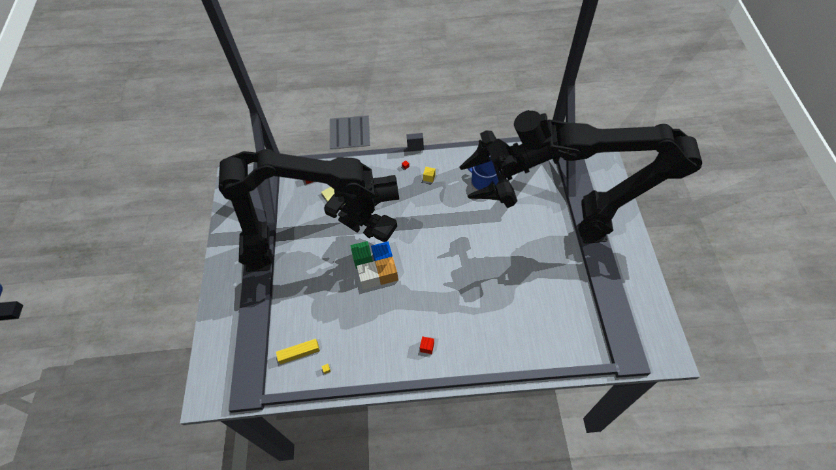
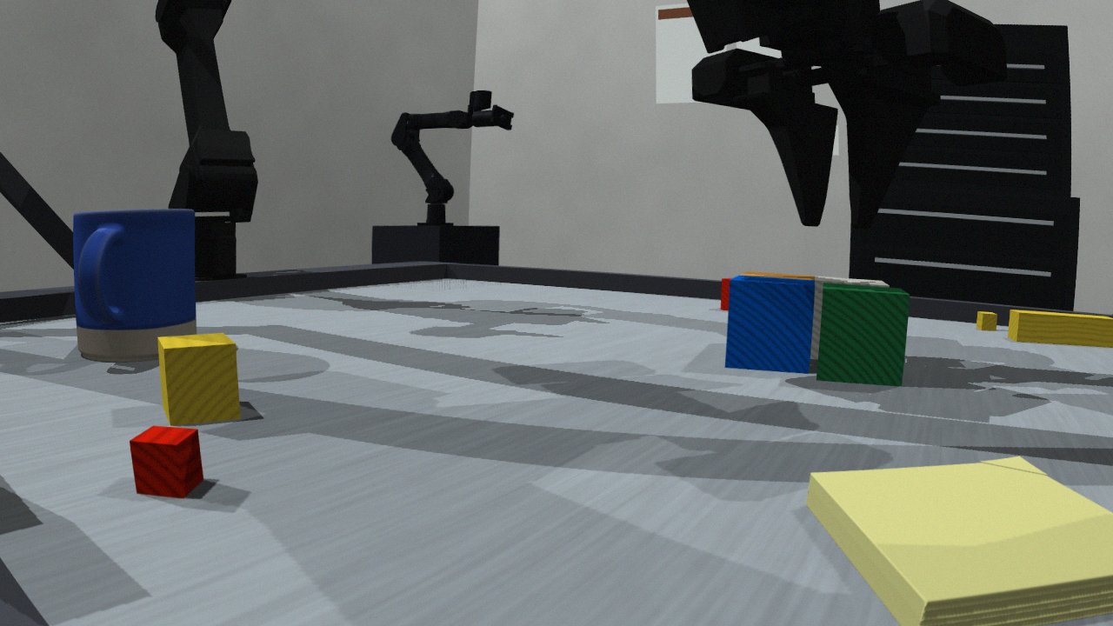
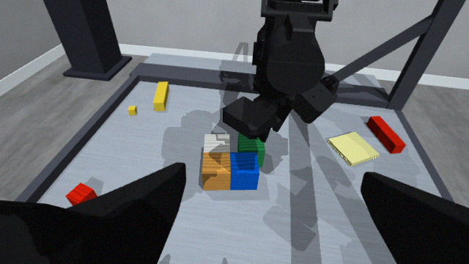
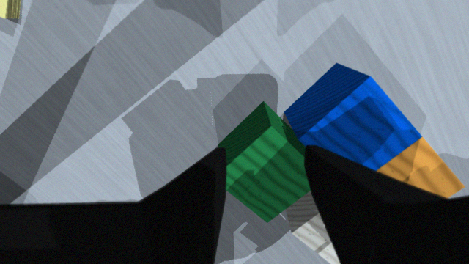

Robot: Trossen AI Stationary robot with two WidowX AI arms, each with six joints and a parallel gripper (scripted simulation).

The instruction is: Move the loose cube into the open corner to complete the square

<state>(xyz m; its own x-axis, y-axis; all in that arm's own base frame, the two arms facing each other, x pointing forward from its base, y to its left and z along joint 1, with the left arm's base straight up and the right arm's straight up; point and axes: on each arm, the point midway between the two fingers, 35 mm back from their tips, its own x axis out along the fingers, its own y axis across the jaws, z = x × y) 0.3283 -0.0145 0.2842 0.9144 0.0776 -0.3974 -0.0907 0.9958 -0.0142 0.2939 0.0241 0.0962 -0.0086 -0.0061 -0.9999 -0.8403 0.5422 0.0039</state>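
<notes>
Four cubes stand together on the surface (image 1: 496, 339) (image 2: 467, 529) (image 3: 220, 227) (image 4: 421, 37): one green cube (image 1: 362, 252) (image 2: 862, 336) (image 3: 261, 154) (image 4: 269, 176), one blue cube (image 1: 381, 251) (image 2: 768, 325) (image 3: 244, 176) (image 4: 352, 125), one orange cube (image 1: 387, 270) (image 2: 778, 275) (image 3: 216, 177) (image 4: 436, 172) and one white cube (image 1: 368, 273) (image 2: 856, 281) (image 3: 217, 143) (image 4: 319, 235). The green cube is in the fourth corner, but the square is not tight: a gap shows between it and the white cube, and it juts outward past the blue cube. Whether it touches the blue cube, I cannot tell. The blue and orange cubes meet with their near faces in line.

The right gripper (image 1: 365, 224) (image 2: 836, 222) (image 3: 269, 136) (image 4: 264, 156) is above the green cube, turned at an angle to it; its two fingers are released, part-way apart, with nothing between them. The left gripper (image 1: 466, 181) (image 3: 273, 177) has its two fingers wide apart and grasps nothing; in the top view it overlaps one blue mug (image 1: 484, 177) (image 2: 133, 272).

Near the mug lie one yellow cube (image 1: 429, 173) (image 2: 200, 379) and one small red cube (image 1: 405, 164) (image 2: 164, 462). Elsewhere are one larger red cube (image 1: 426, 344) (image 2: 725, 294) (image 3: 81, 194), one tiny yellow cube (image 1: 326, 369) (image 2: 986, 320) (image 3: 132, 110) near one yellow bar (image 1: 297, 350) (image 2: 1060, 328) (image 3: 160, 96), and one notepad (image 1: 328, 193) (image 2: 964, 529) (image 3: 353, 148) (image 4: 12, 9) beside one red bar (image 1: 307, 181) (image 3: 386, 134).
</notes>
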